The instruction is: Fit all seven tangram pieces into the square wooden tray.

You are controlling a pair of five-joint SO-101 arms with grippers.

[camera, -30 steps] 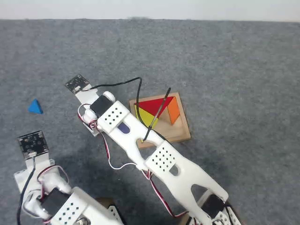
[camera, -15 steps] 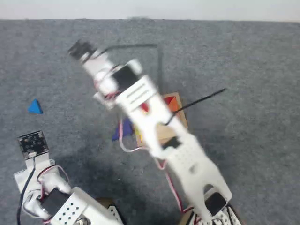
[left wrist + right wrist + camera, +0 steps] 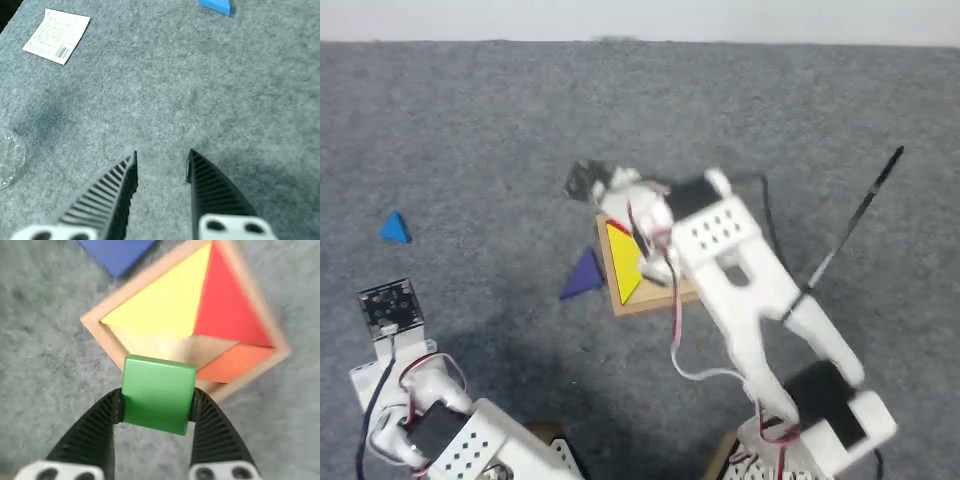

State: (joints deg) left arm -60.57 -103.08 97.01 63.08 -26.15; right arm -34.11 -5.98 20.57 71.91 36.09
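The square wooden tray [image 3: 102, 332] holds a yellow triangle [image 3: 160, 305], a red triangle [image 3: 225, 305] and an orange piece [image 3: 235, 365], with bare wood between them. My right gripper [image 3: 157, 396] is shut on a green square [image 3: 159, 385] just above the tray's edge. In the high view the right arm [image 3: 720, 250] covers most of the tray [image 3: 650, 300]; the yellow triangle [image 3: 623, 262] shows beside it. A dark blue triangle [image 3: 583, 275] lies on the carpet just off the tray's left side. A light blue triangle [image 3: 395, 228] lies far left. My left gripper [image 3: 162, 157] hangs open over bare carpet.
Grey carpet covers the table. The left arm [image 3: 430, 420] sits at the near left corner. A white paper label [image 3: 56, 35] and a clear glass object [image 3: 7, 162] lie on the carpet beside the left gripper. The light blue triangle [image 3: 216, 6] lies beyond its fingertips.
The right arm has swung from left of the tray up and across to over it, uncovering the dark blue triangle. The left arm has not moved.
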